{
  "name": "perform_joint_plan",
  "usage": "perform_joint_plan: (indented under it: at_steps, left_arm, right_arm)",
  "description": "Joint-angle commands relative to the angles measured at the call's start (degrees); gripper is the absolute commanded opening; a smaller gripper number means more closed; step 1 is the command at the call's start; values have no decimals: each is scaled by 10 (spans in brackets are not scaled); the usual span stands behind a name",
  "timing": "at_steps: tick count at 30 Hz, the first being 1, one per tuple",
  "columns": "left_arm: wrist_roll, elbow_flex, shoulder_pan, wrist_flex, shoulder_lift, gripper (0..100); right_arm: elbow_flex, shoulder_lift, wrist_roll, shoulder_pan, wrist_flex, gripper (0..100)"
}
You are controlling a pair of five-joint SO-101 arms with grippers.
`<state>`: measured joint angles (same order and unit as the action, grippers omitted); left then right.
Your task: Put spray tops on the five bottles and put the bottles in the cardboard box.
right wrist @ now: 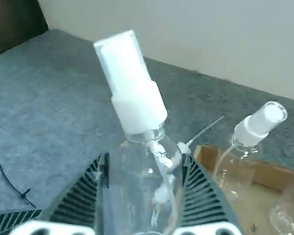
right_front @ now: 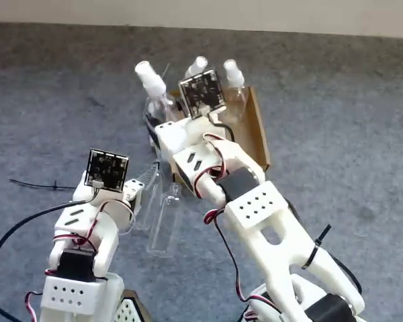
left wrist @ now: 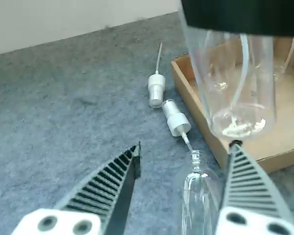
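Observation:
My right gripper [right wrist: 144,164] is shut on a clear bottle [right wrist: 142,186] with a white spray top [right wrist: 132,88], and holds it upright at the near left edge of the cardboard box [right_front: 258,134]. Two more capped bottles [right_front: 233,74] stand in the box. My left gripper [left wrist: 185,146] is open low over the carpet. A topless clear bottle [left wrist: 196,196] lies between its fingers with its neck pointing away. Two loose spray tops [left wrist: 157,88] [left wrist: 175,120] lie on the carpet beyond that bottle, beside the box wall [left wrist: 196,98].
Grey carpet covers the table. A black cable tie [right_front: 37,183] lies to the left of the left arm. The right arm [right_front: 269,221] stretches from the front right corner to the box. A pale wall runs behind the table.

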<state>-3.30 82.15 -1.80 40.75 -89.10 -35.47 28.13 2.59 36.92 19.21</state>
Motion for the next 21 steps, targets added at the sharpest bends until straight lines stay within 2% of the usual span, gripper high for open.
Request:
perform_joint_plan:
  at_steps: [1, 7, 15, 21]
  left_arm:
    - [1, -3, -19, -27, -8, 289]
    - [-1, 15, -36, -86, 9, 288]
    - [-3, 10, -33, -135, 75, 287]
    - [-3, 10, -3, -148, 95, 287]
  right_arm:
    - [68, 5, 7, 10, 81, 5]
    - [100, 5, 37, 10, 165, 5]
    - [99, 5, 35, 10, 167, 5]
    - [99, 0, 33, -8, 145, 5]
